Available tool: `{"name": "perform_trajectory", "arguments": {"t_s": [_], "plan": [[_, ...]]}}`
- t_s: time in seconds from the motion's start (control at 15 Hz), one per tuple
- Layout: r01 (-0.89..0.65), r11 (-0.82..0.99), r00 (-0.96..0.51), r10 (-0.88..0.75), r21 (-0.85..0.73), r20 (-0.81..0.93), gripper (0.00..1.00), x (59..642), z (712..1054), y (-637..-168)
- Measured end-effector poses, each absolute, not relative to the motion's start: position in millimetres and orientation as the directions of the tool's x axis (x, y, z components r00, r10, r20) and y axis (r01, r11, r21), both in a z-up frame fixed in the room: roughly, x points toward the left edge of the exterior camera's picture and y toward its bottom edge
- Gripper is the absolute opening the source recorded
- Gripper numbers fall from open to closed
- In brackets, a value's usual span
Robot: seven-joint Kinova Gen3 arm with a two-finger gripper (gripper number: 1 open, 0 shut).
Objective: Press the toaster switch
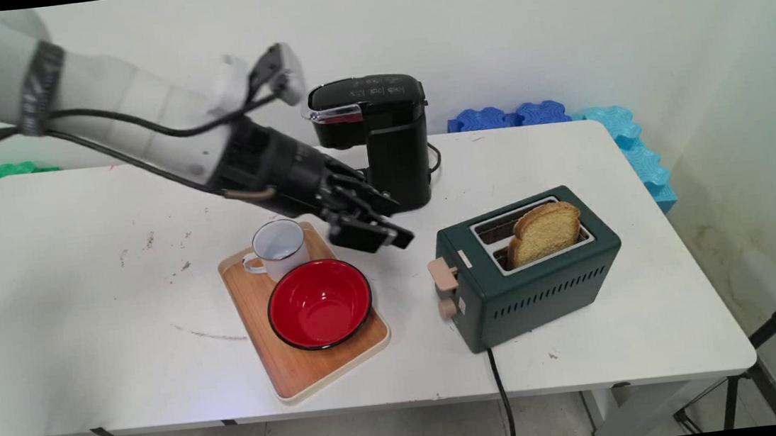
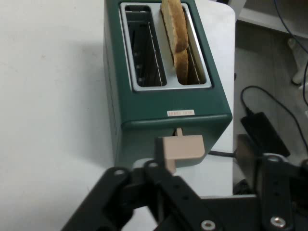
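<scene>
So on your white table [image 1: 84,311], the biggest thing near the hand is the dark green toaster [image 1: 544,288] [image 2: 168,106], sitting right of centre with its cord running off the near edge. I'd guess it's a stiff, fairly hefty box with smooth sides, so there's not much to grab on the body itself.

Behind the hand is a black coffee machine [image 1: 380,140], back by the wall. Left of the toaster there's a wooden tray [image 1: 303,372] holding a red bowl [image 1: 319,303] and a white enamel mug [image 1: 280,246], which sit just beside each other. Both are probably light and slippery.

One slice of bread [image 1: 546,231] [image 2: 175,29] stands upright in the toaster's nearer slot, poking well above it. It looks light and crumbly, so take it by the exposed top edge and go gently.

The smallest bit is the beige lever [image 1: 442,273] [image 2: 180,151] on the toaster's left end. It's hard plastic and flat-topped, and it looks better to press than to pinch.

Your arm comes in from the upper left, angled down and to the right. The gripper [image 1: 390,235] [image 2: 214,168] hangs above the tray's far corner, near the lever but not touching it. It's empty, with the fingers spread fairly wide, and the hand camera is looking straight at the lever end.
</scene>
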State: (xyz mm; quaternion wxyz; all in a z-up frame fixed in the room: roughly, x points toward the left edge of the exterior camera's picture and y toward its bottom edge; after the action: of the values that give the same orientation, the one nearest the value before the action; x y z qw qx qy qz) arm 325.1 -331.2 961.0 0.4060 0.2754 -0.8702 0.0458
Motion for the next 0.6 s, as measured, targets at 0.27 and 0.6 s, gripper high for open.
{"name": "perform_trajectory", "arguments": {"t_s": [0.27,0.6], "plan": [[-0.518,0.848,-0.562,-0.438,0.115,0.702,0.0,296,953,-339],[-0.512,0.854,-0.598,-0.433,0.093,0.675,0.0,273,947,-343]]}}
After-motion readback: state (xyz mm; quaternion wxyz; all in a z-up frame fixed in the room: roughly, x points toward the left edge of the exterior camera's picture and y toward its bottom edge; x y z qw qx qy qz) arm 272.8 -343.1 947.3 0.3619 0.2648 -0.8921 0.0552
